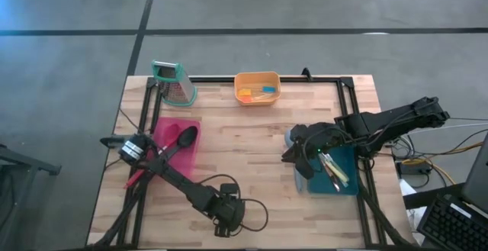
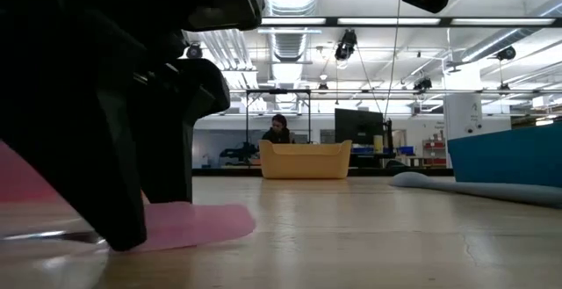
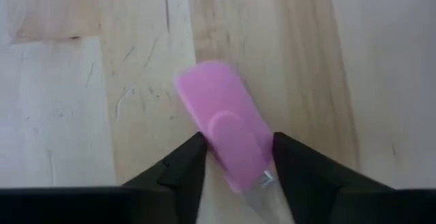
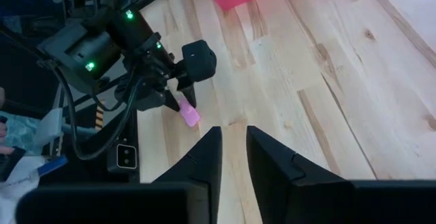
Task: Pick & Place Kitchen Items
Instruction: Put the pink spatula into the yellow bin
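A pink spatula (image 3: 221, 118) with a slim metal handle (image 2: 44, 234) lies on the wooden table, right of the pink tray (image 1: 164, 125). My left gripper (image 3: 238, 149) points steeply down over it, closing on its blade; in the high view the gripper (image 1: 116, 144) hides the spatula. A black spoon (image 1: 183, 138) lies in the pink tray. A red handle (image 1: 137, 176) shows under the left arm. My right gripper (image 1: 290, 156) hangs above the blue tray's (image 1: 347, 184) left edge, its fingers (image 4: 211, 156) narrowly apart with nothing between them. My left gripper is about to pinch the spatula's pink blade by its two long edges (image 3: 262, 157), close to where the metal neck (image 3: 262, 180) begins. The fingers (image 3: 187, 163) come from above, slanting, one on each side, in line across the blade. The blade (image 2: 198, 223) lies flat on the table.
A green-topped grater (image 1: 174, 83) and an orange tub (image 1: 257, 87) stand at the far edge. The blue tray holds cutlery (image 1: 334, 168); a pale-blue piece (image 2: 439, 184) lies beside it. Bare wood spreads between the two trays. A person (image 2: 279, 129) sits far behind the table.
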You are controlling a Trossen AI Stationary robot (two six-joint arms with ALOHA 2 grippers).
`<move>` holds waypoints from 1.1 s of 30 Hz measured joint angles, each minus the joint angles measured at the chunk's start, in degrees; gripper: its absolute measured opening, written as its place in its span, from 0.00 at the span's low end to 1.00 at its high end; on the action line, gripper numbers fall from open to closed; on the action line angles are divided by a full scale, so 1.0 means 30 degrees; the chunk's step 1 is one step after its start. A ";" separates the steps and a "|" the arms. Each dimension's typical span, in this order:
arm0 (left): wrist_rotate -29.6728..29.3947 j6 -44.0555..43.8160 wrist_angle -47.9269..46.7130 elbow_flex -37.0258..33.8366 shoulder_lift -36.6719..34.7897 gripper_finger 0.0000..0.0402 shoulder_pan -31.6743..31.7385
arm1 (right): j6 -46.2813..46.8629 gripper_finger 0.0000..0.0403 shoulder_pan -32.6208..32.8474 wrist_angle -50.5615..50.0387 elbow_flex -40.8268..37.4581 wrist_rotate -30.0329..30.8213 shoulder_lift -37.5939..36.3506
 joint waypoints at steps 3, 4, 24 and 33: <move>0.0010 -0.0007 -0.0158 -0.0013 0.0066 0.30 0.0000 | 0.0000 0.12 0.0000 0.0000 0.0000 -0.0003 0.0000; 0.0085 -0.0014 -0.0199 0.0035 0.0066 0.24 0.0007 | 0.0000 0.12 0.0000 0.0000 0.0000 0.0000 0.0000; -0.5290 0.3430 -0.2792 0.0146 -0.6658 0.07 0.0036 | -0.1185 0.10 0.0000 -0.0094 -0.0018 -0.0015 -0.0007; -1.1390 0.8016 0.0827 -0.0682 -0.9254 0.07 0.0053 | -0.3550 0.13 0.0941 -0.0058 -0.1240 0.2048 -0.0022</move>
